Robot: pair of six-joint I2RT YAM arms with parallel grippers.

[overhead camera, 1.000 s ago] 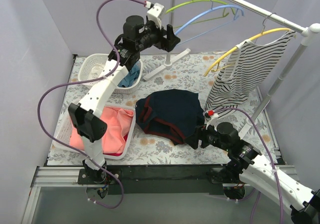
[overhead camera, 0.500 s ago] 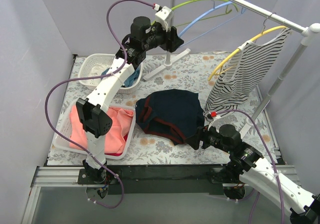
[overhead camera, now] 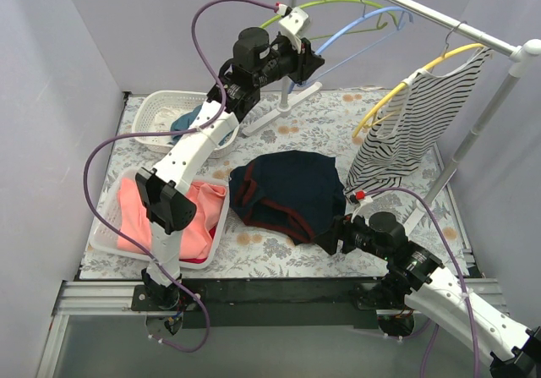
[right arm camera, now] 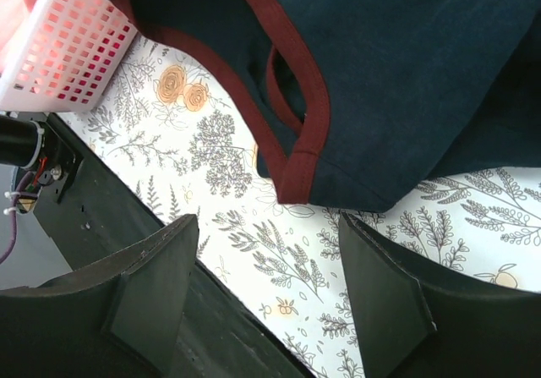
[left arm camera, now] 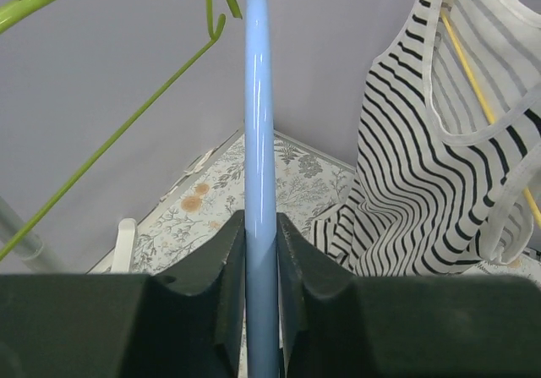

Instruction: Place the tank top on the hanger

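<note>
The left gripper is clamped on the slim bar of the hanger, the light-blue rod pinched squarely between its two dark fingers and running straight out ahead of the palm. The step in hand looks to be lifting that hanger off the rail. To do it well, I would raise the hook clear upward before drawing back, and keep the pinch firm, since so thin and smooth a bar could easily swivel. The lime-green hanger hangs close on one side of the fingers and the striped top on the other, so the pull-out ought to be straight rather than sweeping. The tank top lies crumpled on the table just ahead of the right gripper, whose fingers are spread apart and hold nothing, with a red-trimmed edge nearest them. Much is unclear: the wrist view cuts off the hanger's hook, and from above it is too small to tell how it sits on the rail. The shirt is so bunched that neck and armholes cannot be told apart, and no lettering shows.
</note>
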